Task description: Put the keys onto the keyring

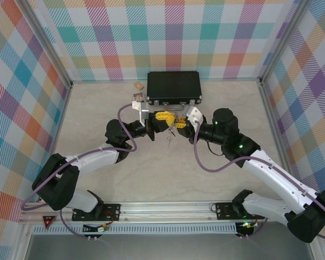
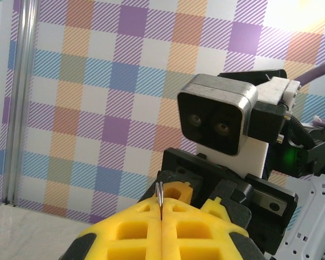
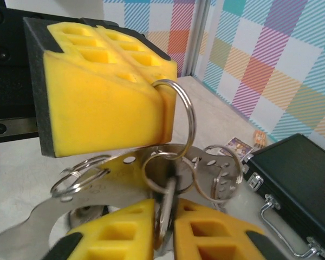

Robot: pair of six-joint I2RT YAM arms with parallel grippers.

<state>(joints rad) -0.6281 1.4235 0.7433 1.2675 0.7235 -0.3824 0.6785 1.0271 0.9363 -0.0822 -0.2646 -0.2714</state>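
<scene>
My two grippers meet above the table's middle, in front of the black case. The left gripper (image 1: 161,116) (image 2: 161,212) is shut on a thin wire loop (image 2: 160,197) (image 3: 180,105), which sticks up edge-on between its yellow pads (image 3: 108,92). That loop links into the keyring (image 3: 124,161), a flat grey metal hoop with holes and further wire loops (image 3: 78,176) along its rim. The right gripper (image 1: 180,121) (image 3: 163,216) is closing on a flat metal key (image 3: 167,203) that hangs from a small ring at the hoop. Another small key (image 1: 169,135) dangles below the grippers.
A black case (image 1: 173,86) (image 3: 298,179) with a metal handle lies just behind the grippers. Small cards (image 1: 137,85) (image 3: 238,145) lie left of it. Checked walls stand on the left, right and far sides.
</scene>
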